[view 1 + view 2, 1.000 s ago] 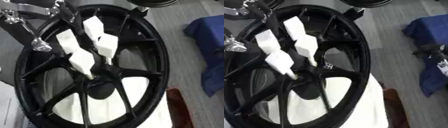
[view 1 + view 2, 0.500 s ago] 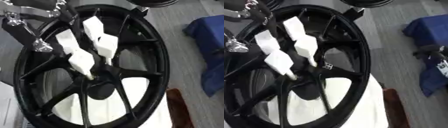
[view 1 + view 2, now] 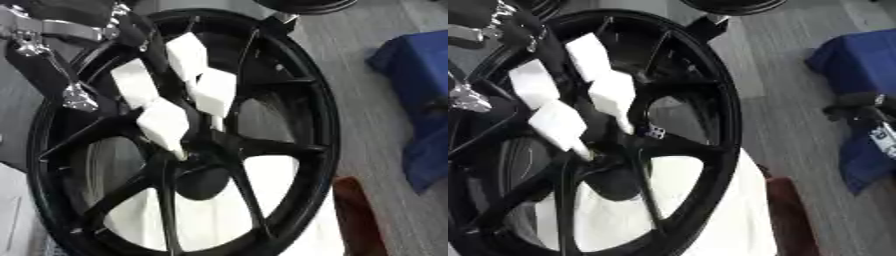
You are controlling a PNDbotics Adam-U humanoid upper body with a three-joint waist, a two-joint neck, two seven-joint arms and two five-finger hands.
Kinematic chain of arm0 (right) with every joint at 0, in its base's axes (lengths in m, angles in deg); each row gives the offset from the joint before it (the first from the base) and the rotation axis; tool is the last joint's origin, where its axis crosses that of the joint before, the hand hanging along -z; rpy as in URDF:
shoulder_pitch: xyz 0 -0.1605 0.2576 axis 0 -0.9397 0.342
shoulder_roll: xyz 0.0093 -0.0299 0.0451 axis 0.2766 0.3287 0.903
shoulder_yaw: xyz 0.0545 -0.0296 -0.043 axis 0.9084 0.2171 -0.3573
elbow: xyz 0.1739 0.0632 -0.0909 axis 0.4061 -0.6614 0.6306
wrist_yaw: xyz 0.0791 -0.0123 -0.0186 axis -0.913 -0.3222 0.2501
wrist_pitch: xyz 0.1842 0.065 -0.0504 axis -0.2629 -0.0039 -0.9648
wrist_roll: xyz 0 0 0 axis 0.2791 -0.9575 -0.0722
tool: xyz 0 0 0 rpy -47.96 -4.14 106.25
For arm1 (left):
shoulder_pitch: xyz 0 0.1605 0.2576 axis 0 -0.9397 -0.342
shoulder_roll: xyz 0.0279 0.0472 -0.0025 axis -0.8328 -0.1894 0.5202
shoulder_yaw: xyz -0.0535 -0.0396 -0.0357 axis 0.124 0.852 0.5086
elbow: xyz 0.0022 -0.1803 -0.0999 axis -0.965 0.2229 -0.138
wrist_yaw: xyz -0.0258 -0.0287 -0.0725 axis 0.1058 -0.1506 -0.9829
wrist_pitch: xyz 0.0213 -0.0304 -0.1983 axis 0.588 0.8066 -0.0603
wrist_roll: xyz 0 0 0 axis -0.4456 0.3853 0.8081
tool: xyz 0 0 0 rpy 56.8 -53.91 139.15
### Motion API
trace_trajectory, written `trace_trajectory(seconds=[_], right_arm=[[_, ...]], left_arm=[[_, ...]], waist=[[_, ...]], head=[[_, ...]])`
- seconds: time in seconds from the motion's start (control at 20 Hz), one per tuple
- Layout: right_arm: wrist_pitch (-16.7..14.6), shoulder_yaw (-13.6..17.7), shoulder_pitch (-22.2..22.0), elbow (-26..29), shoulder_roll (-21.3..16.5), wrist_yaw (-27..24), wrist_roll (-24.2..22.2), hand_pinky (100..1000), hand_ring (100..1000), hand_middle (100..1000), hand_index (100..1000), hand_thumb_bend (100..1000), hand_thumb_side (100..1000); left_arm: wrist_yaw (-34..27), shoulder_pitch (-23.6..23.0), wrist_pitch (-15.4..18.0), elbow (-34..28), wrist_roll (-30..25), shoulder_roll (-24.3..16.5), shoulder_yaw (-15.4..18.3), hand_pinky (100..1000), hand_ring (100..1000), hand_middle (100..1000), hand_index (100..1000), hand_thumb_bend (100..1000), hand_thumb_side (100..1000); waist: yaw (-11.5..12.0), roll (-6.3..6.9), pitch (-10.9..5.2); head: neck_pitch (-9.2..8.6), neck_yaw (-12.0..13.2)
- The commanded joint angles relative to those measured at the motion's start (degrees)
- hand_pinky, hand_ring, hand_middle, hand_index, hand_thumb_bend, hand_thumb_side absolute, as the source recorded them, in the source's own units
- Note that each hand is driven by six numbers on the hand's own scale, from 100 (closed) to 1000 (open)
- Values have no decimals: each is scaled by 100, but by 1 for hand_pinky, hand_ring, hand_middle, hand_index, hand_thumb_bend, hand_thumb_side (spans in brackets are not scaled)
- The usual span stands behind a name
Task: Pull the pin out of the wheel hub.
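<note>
Pin can't be made out; wheel hub (image 3: 203, 182) blurred

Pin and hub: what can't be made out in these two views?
- Pin: not identifiable in either view; white blocks, beside the left hand's black fingers, cover the spokes above the hub.
- Left hand's grip: contact hidden beneath its fingers.
- Wheel: lower rim cut off by the bottom edge.
- Right hand: only partly visible, at the right edge.

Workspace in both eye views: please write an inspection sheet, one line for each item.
Surface: white surface shows through the spokes.
Job's things: black wheel with hub at centre; the pin cannot be made out.
Clutter: dark red object beside the rim.
Hands: left hand, black fingers at the wheel's upper left, beside white blocks; whether they hold anything cannot be told. Right hand partly seen at the right edge.
Cables: nothing seen.
Surroundings: grey floor; blue object at right.
</note>
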Motion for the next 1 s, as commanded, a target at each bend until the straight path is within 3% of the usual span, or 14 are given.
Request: trace_trajectory(seconds=[0.05, 1.0], right_arm=[[0, 21, -9, 140, -83, 30, -20, 940, 772, 584, 754, 100, 693], [11, 18, -14, 140, -62, 35, -29, 941, 773, 586, 756, 100, 696]], left_arm=[[73, 90, 1077, 28, -1005, -106, 111, 838, 792, 745, 816, 470, 105], [-85, 87, 1160, 25, -1005, -67, 149, 808, 737, 612, 697, 321, 111]], waist=[[0, -26, -119], [-19, -33, -104]], head=[[-85, 31], [-76, 31]])
